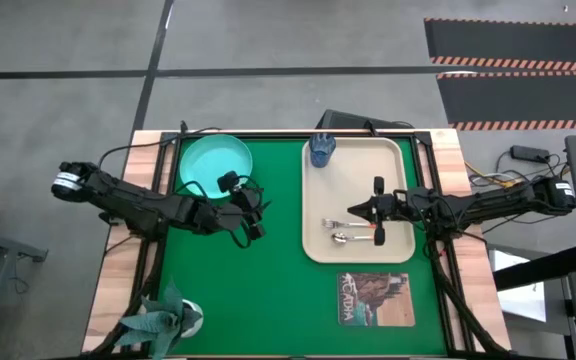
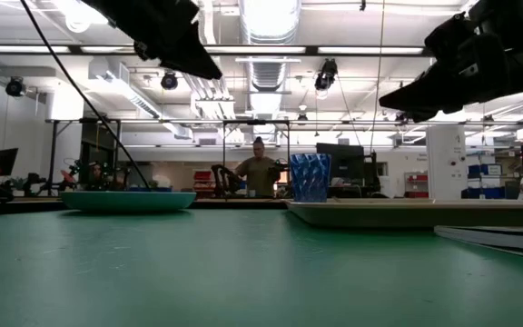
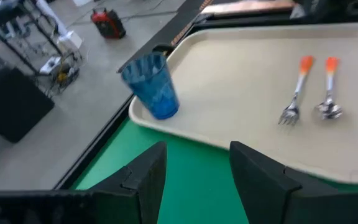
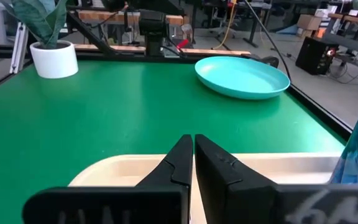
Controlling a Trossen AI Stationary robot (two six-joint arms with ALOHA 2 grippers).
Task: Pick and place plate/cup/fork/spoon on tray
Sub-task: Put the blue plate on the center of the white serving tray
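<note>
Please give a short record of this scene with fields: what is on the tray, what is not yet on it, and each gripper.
on tray: cup, fork, spoon, all on the tray
off tray: plate, on the green mat
left gripper: open, empty, beside the plate
right gripper: shut, empty, above the tray near the fork

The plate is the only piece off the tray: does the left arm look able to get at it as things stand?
Probably yes. The left gripper hangs open beside the plate, which lies alone on the green mat with nothing on it.
</note>
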